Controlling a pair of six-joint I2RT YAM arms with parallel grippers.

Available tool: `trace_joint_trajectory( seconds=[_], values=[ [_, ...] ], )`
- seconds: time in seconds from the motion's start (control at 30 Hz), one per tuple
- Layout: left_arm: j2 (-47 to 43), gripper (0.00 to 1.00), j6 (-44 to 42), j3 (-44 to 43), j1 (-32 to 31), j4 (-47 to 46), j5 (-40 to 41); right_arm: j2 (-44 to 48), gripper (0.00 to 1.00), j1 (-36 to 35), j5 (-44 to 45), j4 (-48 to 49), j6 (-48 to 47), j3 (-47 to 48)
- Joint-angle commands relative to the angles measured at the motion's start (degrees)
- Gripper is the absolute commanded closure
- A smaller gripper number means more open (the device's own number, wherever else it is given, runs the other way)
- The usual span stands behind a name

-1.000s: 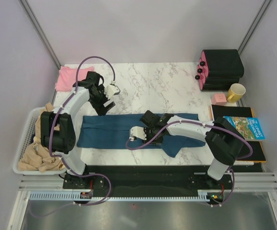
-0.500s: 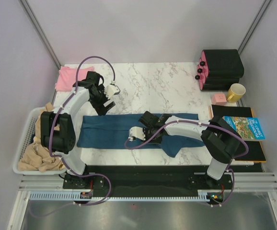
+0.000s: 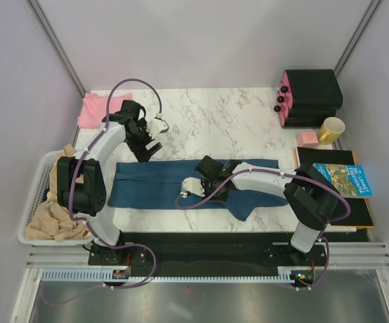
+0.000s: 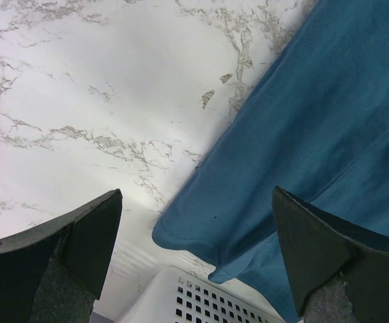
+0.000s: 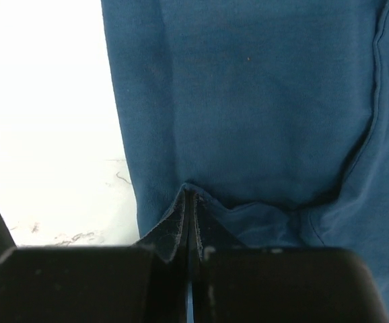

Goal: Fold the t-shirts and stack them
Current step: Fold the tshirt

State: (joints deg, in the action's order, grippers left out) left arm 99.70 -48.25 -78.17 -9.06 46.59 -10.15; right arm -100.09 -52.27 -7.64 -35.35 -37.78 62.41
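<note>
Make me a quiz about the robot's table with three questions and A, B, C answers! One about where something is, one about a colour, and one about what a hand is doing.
1. Where on the table is the pink t-shirt?
A) far left corner
B) middle
C) near right corner

2. What colour is the mug beside the black box?
A) red
B) yellow
C) green

3. What is the right hand doing?
A) spread wide open
B) shut on the blue t-shirt
C) holding the mug

Answers:
1 A, since the top view shows the pink t-shirt at the far left corner.
2 B, since the mug is plainly yellow.
3 B, since the right wrist view shows the hand pinched shut on a fold of the blue cloth.
</note>
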Motion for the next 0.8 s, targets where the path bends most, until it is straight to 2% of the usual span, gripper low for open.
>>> trace_joint_trajectory(
  seconds=[0.0,0.77],
  values=[
    [-1.0,0.0,0.35,-0.58,0.27,-0.8,-2.06,3.5,1.0,0.06,-0.62,-2.09,-0.72,3.24],
    [-0.65,0.0,-0.09,-1.63,0.18,-0.8,-2.59,0.34,1.0,-1.6,-10.03,-4.81,0.95,9.3]
  ],
)
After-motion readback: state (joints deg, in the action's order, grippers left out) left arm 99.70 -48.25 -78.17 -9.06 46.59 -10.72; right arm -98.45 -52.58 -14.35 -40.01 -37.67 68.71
